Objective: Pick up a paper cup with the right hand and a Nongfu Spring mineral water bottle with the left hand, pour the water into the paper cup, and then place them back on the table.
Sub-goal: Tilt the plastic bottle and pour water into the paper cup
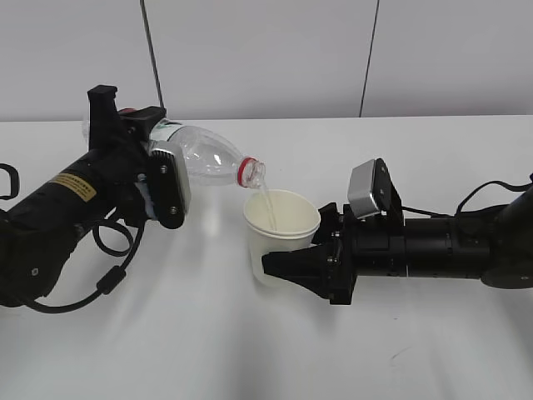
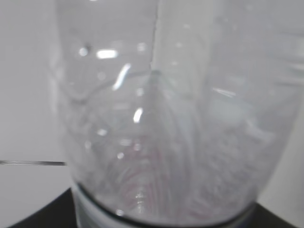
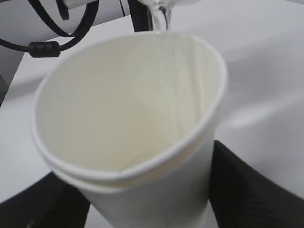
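Note:
My left gripper (image 1: 158, 179) is shut on the Nongfu Spring mineral water bottle (image 1: 204, 154), held tipped almost flat, its red-ringed neck (image 1: 247, 172) over the paper cup (image 1: 279, 233). A thin stream of water falls from the mouth into the cup. My right gripper (image 1: 291, 265) is shut on the cup's lower wall and holds it just above the white table (image 1: 250, 358). In the left wrist view the clear bottle (image 2: 166, 118) fills the frame. In the right wrist view the cup (image 3: 128, 128) sits between my black fingers (image 3: 242, 185), with water entering at its far rim.
A looped black cable (image 1: 108, 279) hangs under my left arm near the table. A small dark scuff mark (image 1: 398, 356) is on the table at the front right. A white wall with dark seams stands behind.

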